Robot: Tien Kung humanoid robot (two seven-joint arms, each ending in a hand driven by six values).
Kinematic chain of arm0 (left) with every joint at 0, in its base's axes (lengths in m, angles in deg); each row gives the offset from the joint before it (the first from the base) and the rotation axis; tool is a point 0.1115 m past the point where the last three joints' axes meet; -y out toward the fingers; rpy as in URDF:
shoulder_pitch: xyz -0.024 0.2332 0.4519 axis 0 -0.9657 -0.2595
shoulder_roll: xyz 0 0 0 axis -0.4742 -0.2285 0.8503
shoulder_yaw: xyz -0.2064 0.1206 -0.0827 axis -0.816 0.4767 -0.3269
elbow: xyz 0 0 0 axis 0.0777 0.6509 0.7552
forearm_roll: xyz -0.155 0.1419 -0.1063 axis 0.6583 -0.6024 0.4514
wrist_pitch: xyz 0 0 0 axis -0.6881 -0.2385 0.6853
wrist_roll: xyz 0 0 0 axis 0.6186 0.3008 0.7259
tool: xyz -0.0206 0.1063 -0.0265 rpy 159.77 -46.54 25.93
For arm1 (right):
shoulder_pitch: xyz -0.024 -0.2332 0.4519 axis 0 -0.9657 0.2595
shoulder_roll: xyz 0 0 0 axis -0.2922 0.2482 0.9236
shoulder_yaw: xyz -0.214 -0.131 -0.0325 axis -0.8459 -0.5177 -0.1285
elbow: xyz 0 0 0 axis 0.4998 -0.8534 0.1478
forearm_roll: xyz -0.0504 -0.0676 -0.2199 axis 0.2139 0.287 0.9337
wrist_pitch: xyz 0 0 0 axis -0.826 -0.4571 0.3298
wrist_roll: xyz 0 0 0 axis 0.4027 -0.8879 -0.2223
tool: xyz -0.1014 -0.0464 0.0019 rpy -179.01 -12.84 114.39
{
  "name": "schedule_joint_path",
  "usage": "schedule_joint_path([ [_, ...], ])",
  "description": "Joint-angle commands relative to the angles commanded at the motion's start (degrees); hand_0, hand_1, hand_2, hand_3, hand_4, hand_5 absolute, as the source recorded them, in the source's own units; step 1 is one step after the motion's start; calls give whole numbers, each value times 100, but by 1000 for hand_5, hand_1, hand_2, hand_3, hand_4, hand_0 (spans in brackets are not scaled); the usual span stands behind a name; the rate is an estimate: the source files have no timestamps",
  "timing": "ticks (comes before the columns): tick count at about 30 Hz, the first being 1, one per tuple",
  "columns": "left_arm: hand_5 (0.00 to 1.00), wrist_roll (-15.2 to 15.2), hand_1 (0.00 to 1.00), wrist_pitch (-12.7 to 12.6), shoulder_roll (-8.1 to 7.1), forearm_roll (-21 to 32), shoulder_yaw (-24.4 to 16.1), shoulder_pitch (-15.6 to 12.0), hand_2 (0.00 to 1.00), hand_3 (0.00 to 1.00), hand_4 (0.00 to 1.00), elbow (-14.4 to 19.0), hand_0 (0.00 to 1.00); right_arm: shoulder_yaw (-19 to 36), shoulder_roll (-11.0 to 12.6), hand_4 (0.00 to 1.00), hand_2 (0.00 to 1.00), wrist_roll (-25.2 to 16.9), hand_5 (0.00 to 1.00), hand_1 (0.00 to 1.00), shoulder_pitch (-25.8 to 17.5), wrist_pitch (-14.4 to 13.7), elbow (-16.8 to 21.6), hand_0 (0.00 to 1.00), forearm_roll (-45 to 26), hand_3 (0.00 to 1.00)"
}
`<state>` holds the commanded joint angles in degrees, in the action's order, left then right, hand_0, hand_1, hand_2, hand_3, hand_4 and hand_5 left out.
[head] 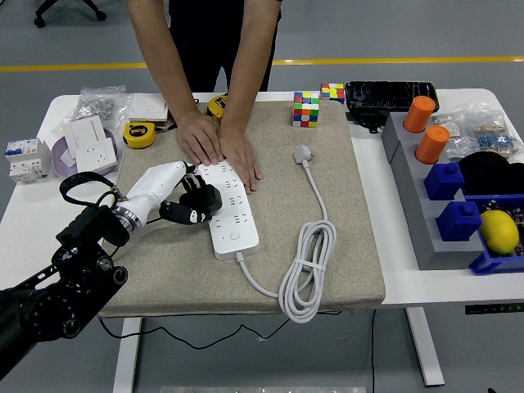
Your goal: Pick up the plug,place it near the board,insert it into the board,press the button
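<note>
White table (385, 282) across the frame, most of its middle under a beige mat (344, 246)

Person at the top centre, both hands (219, 146) flat on the far end of the white power strip (228, 209), pinning it to the mat

Black left arm (57, 286) in from the lower left corner, ending in the left robot hand (182, 199) with a white back and black fingers, curled closed around a black plug (201, 201) and held right at the strip's left edge, about midway along its length (whether the pins are in a socket cannot be told)

Grey rack (417, 213) along the right side, carrying two orange cylinders (426, 129) and two blue blocks (450, 201); a yellow lemon-like object (499, 231) in a blue tray at the far right edge

White cable (307, 266) off the strip's near end, coiled at the lower centre, then up to a white plug (303, 153) lying loose on the mat, well apart from the strip

Black device (390, 95) at the top right; two colour cubes (308, 107) just left of it

White sockets (92, 143) and a yellow tape measure (140, 133) at the upper left; a second yellow tape measure (217, 105) behind the person's wrists
</note>
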<state>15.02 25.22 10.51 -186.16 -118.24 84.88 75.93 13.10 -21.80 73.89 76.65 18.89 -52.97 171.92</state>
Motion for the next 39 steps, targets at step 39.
schedule_joint_path([
  [39,29,22,532,108,-143,-202,347,194,417,458,605,-119,644,-59,16,998,857,-21,950,894,13,-7,0,963,-95,877],
])
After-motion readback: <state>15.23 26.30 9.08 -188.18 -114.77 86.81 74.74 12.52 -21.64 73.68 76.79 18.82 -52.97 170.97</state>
